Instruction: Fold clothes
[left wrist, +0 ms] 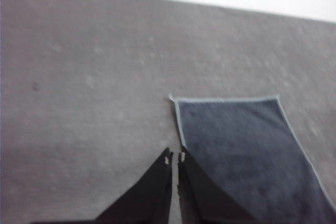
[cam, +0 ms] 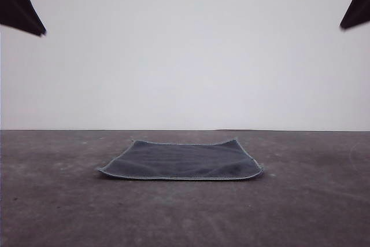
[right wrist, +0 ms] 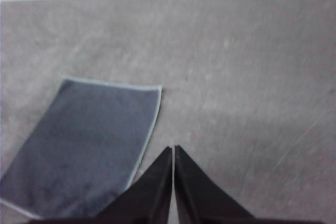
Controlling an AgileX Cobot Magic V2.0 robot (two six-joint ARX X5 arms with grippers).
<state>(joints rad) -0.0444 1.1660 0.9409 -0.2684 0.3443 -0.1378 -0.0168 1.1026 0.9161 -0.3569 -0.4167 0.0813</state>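
The clothes (cam: 182, 161) are one small dark grey cloth with a light hem, lying flat in the middle of the table, its edges slightly curled. The left wrist view has the cloth (left wrist: 247, 150) beside and below my left gripper (left wrist: 174, 158), whose fingers are shut with nothing between them, high above the table. From the right wrist, the same cloth (right wrist: 89, 140) lies off to one side of my right gripper (right wrist: 173, 150), also shut and empty, held well above the surface. In the front view, dark parts of both arms poke in at the upper corners.
The table (cam: 58, 212) is a mottled dark grey surface with bare room all around the cloth. A plain white wall (cam: 185, 50) stands behind its far edge.
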